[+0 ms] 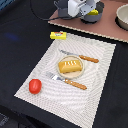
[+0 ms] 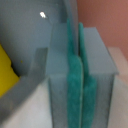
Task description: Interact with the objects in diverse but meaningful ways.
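While the gripper (image 1: pixel 89 12) stands at the far end of the table, over a grey saucepan (image 1: pixel 95 15) on a pinkish board (image 1: pixel 107 30), the other objects lie well apart from it on a pale striped placemat (image 1: pixel 95 70). In the wrist view the two fingers (image 2: pixel 75 85), with their green pads, are closed, with the thin rim of the grey pan held between them. A yellow piece (image 2: pixel 6 70) shows inside the grey pan beside the fingers, but it is too blurred to tell what it is.

On the placemat, the golden bread loaf (image 1: pixel 70 65) sits on a small round plate (image 1: pixel 80 72), between a knife (image 1: pixel 80 55) and a fork (image 1: pixel 67 81) with wooden handles. The red tomato (image 1: pixel 34 86) lies near the corner of the mat on the exterior view's left. The yellow butter block (image 1: pixel 58 35) rests just at the far edge of the mat, on the dark table (image 1: pixel 20 40). A cream bowl (image 1: pixel 122 17) stands at the exterior view's right edge.
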